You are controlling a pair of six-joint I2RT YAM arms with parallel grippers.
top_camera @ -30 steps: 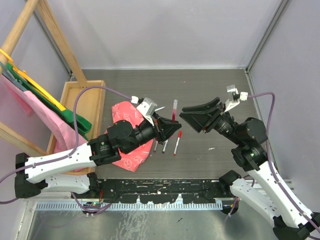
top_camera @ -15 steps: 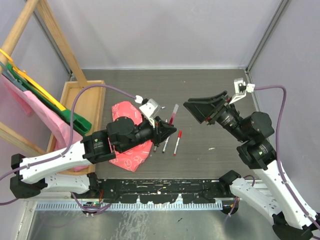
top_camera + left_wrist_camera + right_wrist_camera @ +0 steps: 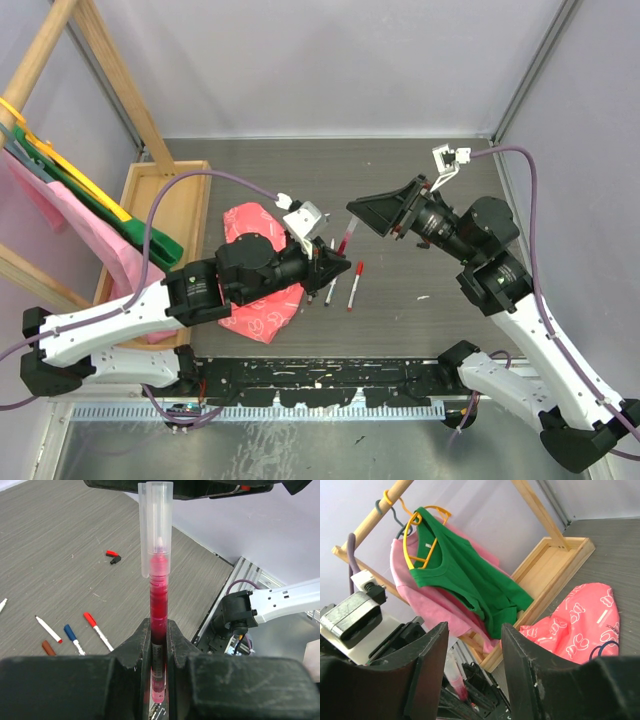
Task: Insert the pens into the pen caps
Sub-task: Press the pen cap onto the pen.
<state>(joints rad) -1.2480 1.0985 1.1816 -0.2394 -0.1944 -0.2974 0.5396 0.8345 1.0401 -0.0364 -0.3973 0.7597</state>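
The left gripper (image 3: 159, 630) is squeezing a thin red pen (image 3: 159, 595), which is sticking out with a see-through plastic cap (image 3: 156, 525) on its end. The right gripper (image 3: 474, 630), fingers apart, is hanging just beside that cap.

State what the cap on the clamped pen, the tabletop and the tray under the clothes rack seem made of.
Cap: clear, glossy plastic, probably; the tip of the pen shows through it. Tabletop: matt grey wood-grain board, perhaps laminate. Tray: pale unpainted wood, by its colour and jointed corners.
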